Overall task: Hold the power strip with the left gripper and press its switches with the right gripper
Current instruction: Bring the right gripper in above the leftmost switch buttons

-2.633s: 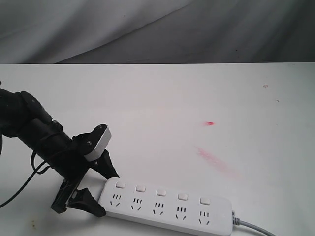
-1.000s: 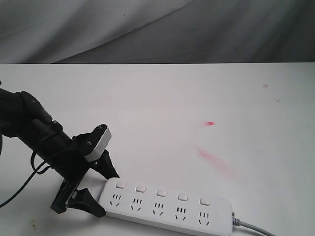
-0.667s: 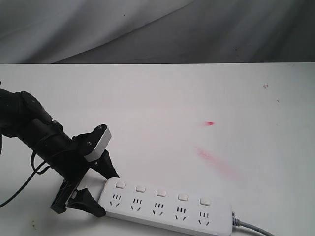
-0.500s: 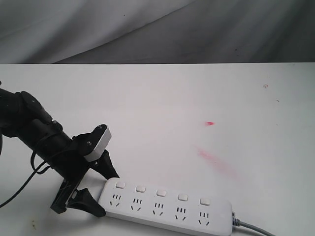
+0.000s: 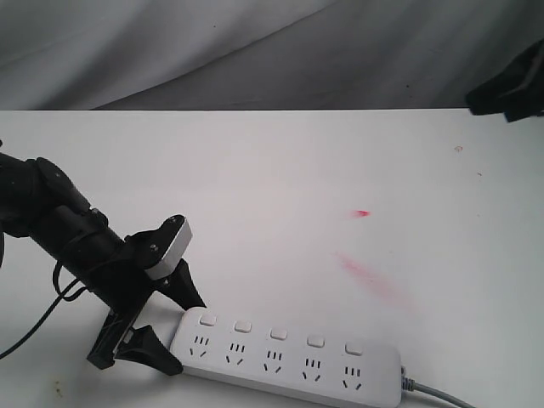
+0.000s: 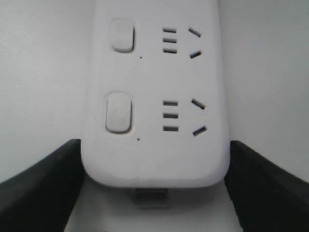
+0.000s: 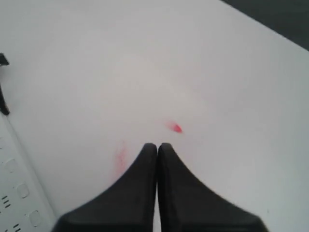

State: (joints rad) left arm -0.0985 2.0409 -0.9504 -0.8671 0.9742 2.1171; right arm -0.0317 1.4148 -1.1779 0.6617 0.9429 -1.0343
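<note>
The white power strip (image 5: 289, 357) lies along the table's front edge, its grey cord (image 5: 438, 393) leaving at the right. Its switches (image 5: 280, 331) run in a row above the outlets. My left gripper (image 5: 185, 336) is shut on the strip's left end, one black finger against each long side; the left wrist view shows the power strip (image 6: 154, 77) between those fingers (image 6: 43, 183), with two switches (image 6: 119, 112). My right gripper (image 5: 493, 104) hangs high at the far right, shut and empty. In the right wrist view its tips (image 7: 157, 146) are pressed together, well away from the strip (image 7: 19, 193).
The white table (image 5: 280, 187) has a small red spot (image 5: 363, 212) and a red smear (image 5: 370, 276) right of centre; the same spot (image 7: 177, 128) lies just past the right fingertips. A loose black cable (image 5: 34, 323) hangs from the left arm. Grey cloth (image 5: 255, 51) backs the table.
The right gripper has come into the exterior view at the top right edge. The left gripper and the power strip have not moved.
</note>
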